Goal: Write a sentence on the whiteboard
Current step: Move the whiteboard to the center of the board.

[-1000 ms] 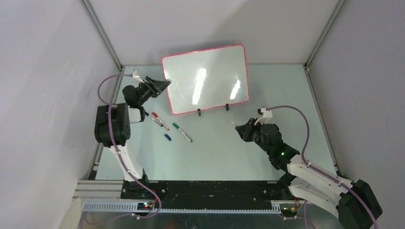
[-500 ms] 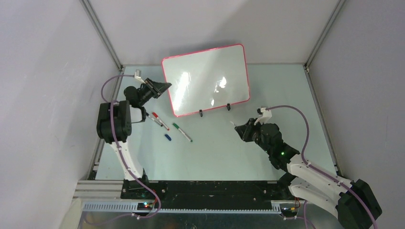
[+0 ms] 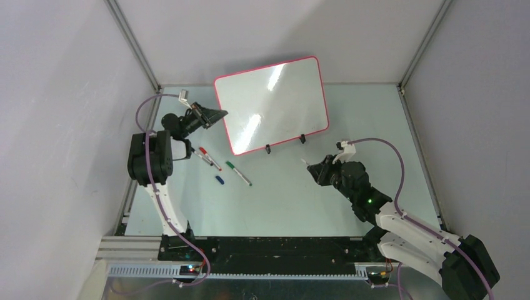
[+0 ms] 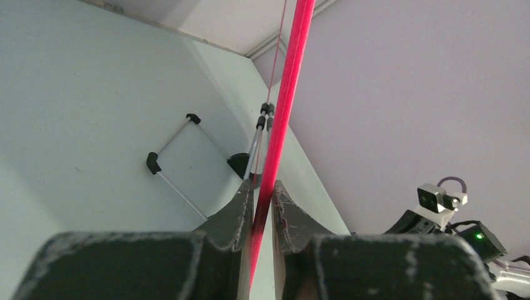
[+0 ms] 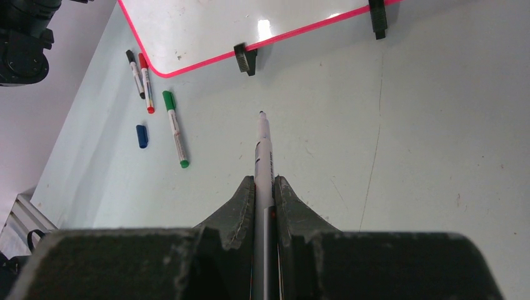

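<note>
Pinches the whiteboard [image 3: 272, 103] by the left edge of its red-pink frame in the left claw [image 4: 262, 185], jaws narrow on the rim. Shows the board ahead of the right claw [image 5: 264, 180], across the worktop [image 3: 281, 187], with two black clip feet [image 5: 245, 58] on its lower edge and glare on its face. Holds an uncapped marker [image 5: 262, 147] in the right claw, tip forward, apart from the board. Ahead and left of that claw: green marker [image 5: 175, 128], blue cap [image 5: 142, 135], then red marker [image 5: 145, 81] and black marker [image 5: 134, 74] side by side, nearer the left claw. Print on the markers too small to read.
</note>
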{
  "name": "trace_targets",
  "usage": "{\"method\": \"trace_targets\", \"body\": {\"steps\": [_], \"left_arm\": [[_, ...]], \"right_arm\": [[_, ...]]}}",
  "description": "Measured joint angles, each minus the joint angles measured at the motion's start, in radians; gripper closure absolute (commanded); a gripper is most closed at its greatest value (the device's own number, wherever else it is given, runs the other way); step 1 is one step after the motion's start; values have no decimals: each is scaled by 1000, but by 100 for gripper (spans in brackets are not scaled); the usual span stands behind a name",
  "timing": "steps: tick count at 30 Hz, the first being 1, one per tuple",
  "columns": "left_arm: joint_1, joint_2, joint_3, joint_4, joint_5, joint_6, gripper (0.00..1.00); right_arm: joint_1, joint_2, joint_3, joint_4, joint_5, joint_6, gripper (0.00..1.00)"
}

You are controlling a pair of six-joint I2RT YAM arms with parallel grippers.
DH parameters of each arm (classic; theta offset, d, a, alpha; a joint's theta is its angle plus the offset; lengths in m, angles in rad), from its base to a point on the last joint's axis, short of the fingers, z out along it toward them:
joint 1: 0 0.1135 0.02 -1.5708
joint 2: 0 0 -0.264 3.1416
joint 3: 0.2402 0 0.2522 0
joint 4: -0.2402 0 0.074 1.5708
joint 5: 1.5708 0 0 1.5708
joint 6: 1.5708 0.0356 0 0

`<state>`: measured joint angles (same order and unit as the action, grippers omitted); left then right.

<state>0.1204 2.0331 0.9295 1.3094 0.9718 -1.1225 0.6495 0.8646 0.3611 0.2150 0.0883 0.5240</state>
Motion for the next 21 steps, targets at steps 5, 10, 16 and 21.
{"method": "trace_targets", "body": {"steps": [5,10,16,21], "left_arm": [[5,1,0,35,31,-30,100],[10,21,0,61,37,-46,93],[16,35,0,65,35,-58,69],[18,35,0,65,27,-59,62]], "right_arm": [[-4,-1,0,0,12,-1,100],[-58,-29,10,-28,94,18,100],[-270,24,143,-100,116,106,100],[-484,214,319,-132,-5,186,100]]}}
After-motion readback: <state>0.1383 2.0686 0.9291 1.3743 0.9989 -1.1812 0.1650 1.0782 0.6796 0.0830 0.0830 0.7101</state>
